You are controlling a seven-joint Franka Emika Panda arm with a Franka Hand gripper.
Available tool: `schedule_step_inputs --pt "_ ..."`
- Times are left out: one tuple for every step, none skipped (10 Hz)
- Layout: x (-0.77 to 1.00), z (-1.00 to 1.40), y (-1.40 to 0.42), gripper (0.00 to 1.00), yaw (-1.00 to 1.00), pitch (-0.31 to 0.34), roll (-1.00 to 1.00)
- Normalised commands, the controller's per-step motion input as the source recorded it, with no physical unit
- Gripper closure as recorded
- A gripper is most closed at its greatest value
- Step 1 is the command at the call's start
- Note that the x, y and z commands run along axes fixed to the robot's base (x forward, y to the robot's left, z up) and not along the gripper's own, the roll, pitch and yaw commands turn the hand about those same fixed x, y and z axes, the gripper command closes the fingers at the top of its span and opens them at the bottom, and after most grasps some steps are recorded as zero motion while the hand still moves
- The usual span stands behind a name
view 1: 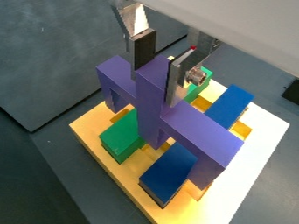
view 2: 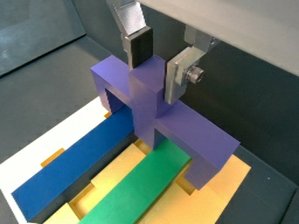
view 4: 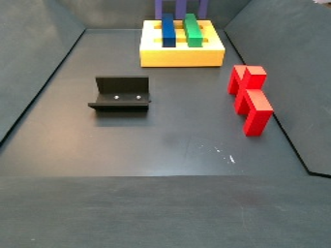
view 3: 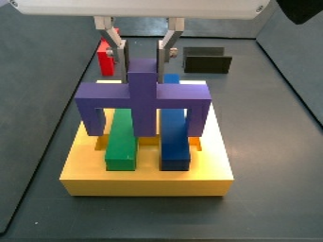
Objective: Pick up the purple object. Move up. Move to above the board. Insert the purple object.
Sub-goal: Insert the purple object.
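The purple object point(view 3: 94, 93) is held upright above the yellow board point(view 3: 145, 180), its legs not yet in the board and its crossbar above a green bar point(view 3: 120, 142) and a blue bar point(view 3: 175, 142). It shows in both wrist views point(view 1: 176, 122) point(view 2: 163, 114) and at the far edge of a side view point(view 4: 175, 8). My gripper point(view 3: 142, 64) is directly above it, with its fingers flanking the top of the central stub. The gripper point(view 1: 162, 66) point(view 2: 159, 63) looks shut around the stub.
One red piece lies on the dark floor to one side of the board point(view 4: 181, 58). The black fixture point(view 4: 120, 94) stands on the floor apart from the board; it also shows behind the board point(view 3: 206, 61), next to the red piece point(view 3: 106, 57).
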Motion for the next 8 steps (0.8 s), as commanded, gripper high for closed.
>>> schedule_step_inputs --pt "0.13 -0.05 -0.04 1.00 0.00 0.000 0.01" --pt "0.05 -0.11 -0.04 1.00 0.00 0.000 0.00" --pt "0.17 -0.10 -0.10 1.00 0.00 0.000 0.00" --pt "0.17 -0.07 -0.09 1.00 0.00 0.000 0.00" --pt "0.06 -0.08 -0.04 1.00 0.00 0.000 0.02" --pt "0.00 -0.09 0.00 1.00 0.00 0.000 0.04" --pt "-0.03 -0.07 0.00 1.00 0.00 0.000 0.04" --pt "0.00 -0.12 0.00 1.00 0.00 0.000 0.06"
